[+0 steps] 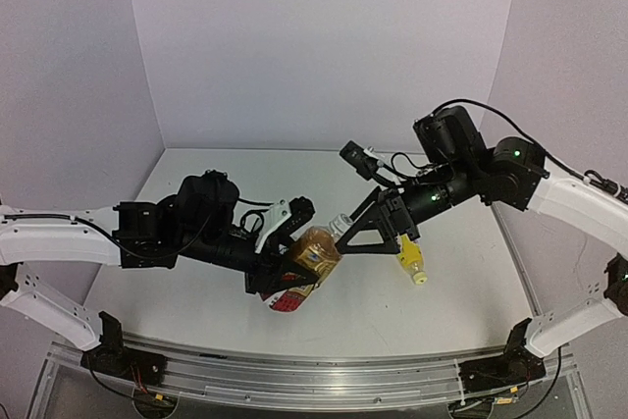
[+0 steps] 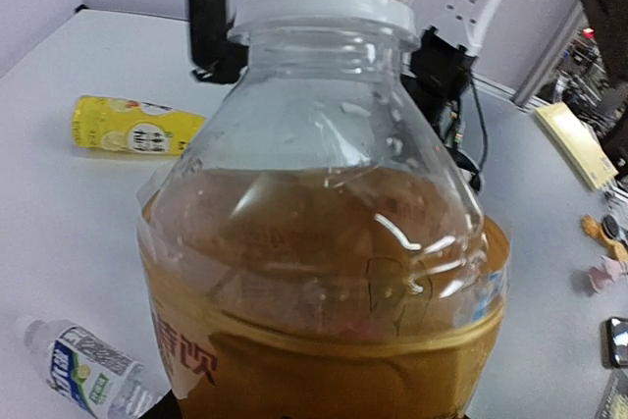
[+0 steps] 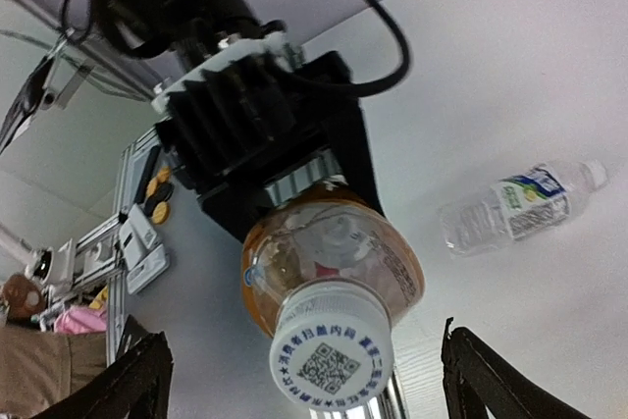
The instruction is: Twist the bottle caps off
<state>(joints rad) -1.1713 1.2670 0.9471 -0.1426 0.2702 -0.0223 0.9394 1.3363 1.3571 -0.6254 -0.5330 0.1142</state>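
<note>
White and smooth, the worktop (image 1: 451, 311) meets pale walls on three sides. The left gripper (image 1: 294, 274) pinches the squat amber bottle (image 1: 312, 254), holding it tilted in the air above mid-worktop. The right gripper (image 1: 345, 228) stands spread, its fingers (image 3: 137, 380) either side of the round white cap (image 3: 332, 360), not touching it. A clear ridged bottle (image 3: 520, 205) and a slim yellow bottle (image 2: 132, 127) lie flat, well apart.
</note>
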